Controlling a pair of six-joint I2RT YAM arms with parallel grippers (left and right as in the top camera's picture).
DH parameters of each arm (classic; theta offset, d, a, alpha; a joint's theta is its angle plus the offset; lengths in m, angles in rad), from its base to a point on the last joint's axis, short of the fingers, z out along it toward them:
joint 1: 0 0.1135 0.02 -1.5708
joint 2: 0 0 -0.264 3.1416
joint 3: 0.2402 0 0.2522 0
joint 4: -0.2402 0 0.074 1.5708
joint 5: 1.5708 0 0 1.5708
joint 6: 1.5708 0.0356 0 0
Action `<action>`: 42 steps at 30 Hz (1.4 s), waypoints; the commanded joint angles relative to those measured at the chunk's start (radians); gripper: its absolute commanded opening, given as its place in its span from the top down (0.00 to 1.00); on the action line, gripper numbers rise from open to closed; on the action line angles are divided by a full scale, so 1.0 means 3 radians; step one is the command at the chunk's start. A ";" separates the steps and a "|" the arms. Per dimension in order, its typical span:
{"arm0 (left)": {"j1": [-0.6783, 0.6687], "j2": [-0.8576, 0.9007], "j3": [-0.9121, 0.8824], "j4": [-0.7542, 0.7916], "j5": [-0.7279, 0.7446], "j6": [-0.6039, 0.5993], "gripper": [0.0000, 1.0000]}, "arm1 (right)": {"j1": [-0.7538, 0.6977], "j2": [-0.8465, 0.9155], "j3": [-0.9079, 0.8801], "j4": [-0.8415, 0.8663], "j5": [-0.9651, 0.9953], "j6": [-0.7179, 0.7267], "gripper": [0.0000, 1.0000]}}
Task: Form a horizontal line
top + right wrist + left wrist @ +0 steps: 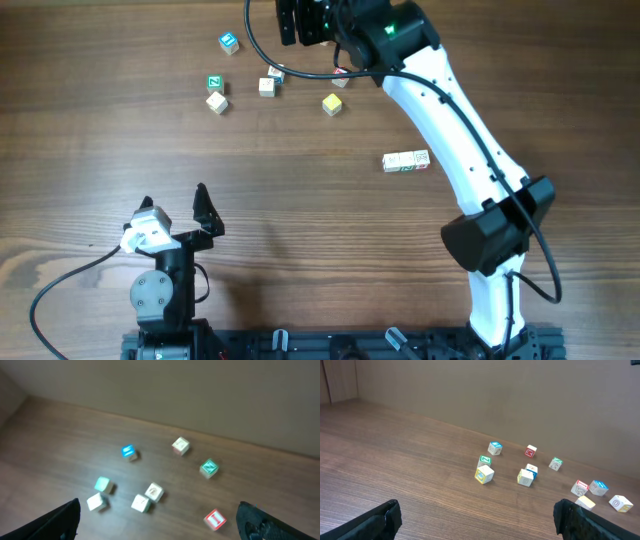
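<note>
A short straight row of pale letter cubes (406, 160) with green and red marks lies right of centre, beside the right arm. A yellow-faced cube (333, 104) lies loose up-left of it, apart from the row. My right gripper (290, 22) is open and empty at the far edge, above scattered cubes. In its wrist view the jaws (160, 520) span a red cube (215, 519) and two pale cubes (141, 503). My left gripper (174, 198) is open and empty near the front left. Its wrist view (477, 520) shows bare wood between the jaws.
Loose cubes lie at the far left centre: a blue-faced one (229, 42), a green-faced one (214, 83), and pale ones (217, 102) (266, 86). The left wrist view also shows red (530, 450) and green (556, 463) cubes further back. The right arm (450, 130) crosses the right half of the table.
</note>
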State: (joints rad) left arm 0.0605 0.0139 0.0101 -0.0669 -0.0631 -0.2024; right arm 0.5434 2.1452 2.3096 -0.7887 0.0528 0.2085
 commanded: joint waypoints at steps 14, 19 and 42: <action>-0.0011 -0.0024 -0.0014 0.0006 -0.0046 0.0052 0.00 | -0.0352 0.1191 -0.0046 -0.0187 -0.0031 0.0357 0.00; -0.0011 -0.0024 -0.0014 0.0006 -0.0046 0.0052 0.00 | -0.0351 0.1389 -0.0047 -0.0216 -0.0033 0.0388 0.00; -0.0011 -0.0024 -0.0015 0.0006 -0.0045 0.0052 0.00 | -0.1665 0.0954 -0.0027 -0.1232 0.0145 -0.0053 0.00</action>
State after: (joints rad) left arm 0.0605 0.0139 0.0101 -0.0669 -0.0631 -0.2024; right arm 0.0891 2.4382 2.2986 -1.1568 0.0998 0.2100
